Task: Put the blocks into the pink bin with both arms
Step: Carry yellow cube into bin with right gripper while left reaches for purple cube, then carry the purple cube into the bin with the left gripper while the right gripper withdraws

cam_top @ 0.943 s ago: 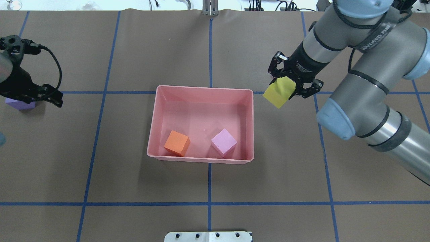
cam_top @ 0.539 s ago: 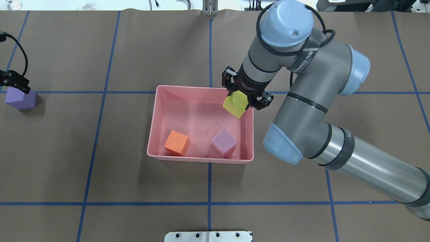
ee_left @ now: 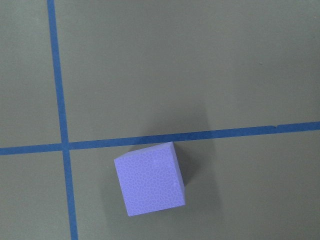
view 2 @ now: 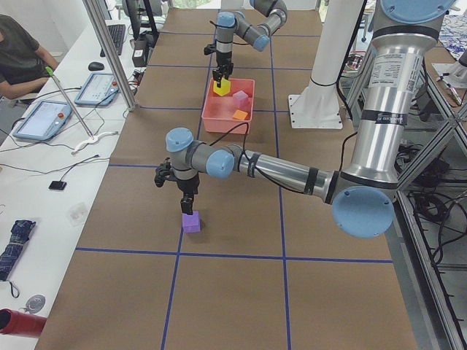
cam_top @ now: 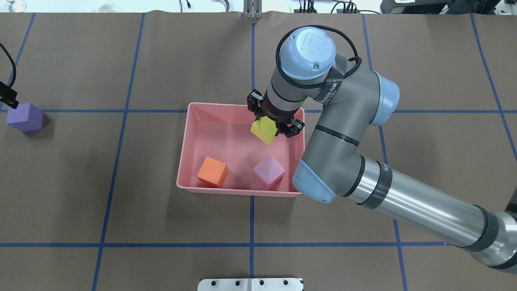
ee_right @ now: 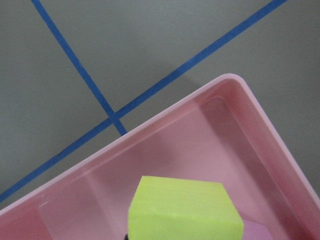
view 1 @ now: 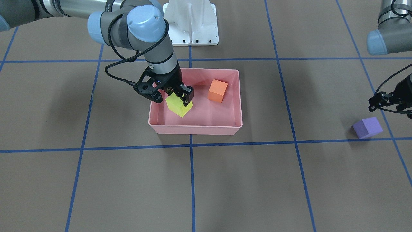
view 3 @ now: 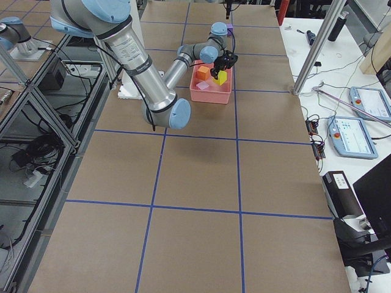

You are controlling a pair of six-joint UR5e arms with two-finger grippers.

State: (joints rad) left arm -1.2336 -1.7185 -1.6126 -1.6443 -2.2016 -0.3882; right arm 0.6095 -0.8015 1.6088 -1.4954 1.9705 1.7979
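Note:
My right gripper [cam_top: 271,126] is shut on the yellow block [cam_top: 263,130] and holds it tilted inside the far right part of the pink bin [cam_top: 242,105]; the front view shows the same [view 1: 178,106]. The orange block [cam_top: 213,171] and the light pink block [cam_top: 269,171] lie at the bin's near side. The purple block [cam_top: 25,117] sits on the table far left. My left gripper [view 1: 390,109] hovers open and empty just above and beside the purple block [view 1: 367,127], not touching it. The left wrist view shows that block [ee_left: 150,186] alone, with no fingers around it.
The white pedestal base [view 1: 190,25] stands on the near side of the bin. Blue tape lines cross the brown table cover. My right arm's elbow [cam_top: 319,182] hangs over the bin's near right corner. An operator [view 2: 18,55] sits at a side desk with tablets.
My right arm swung left with the yellow block, from outside the bin's right wall to inside it. My left gripper drew back off the purple block toward the overhead view's left edge.

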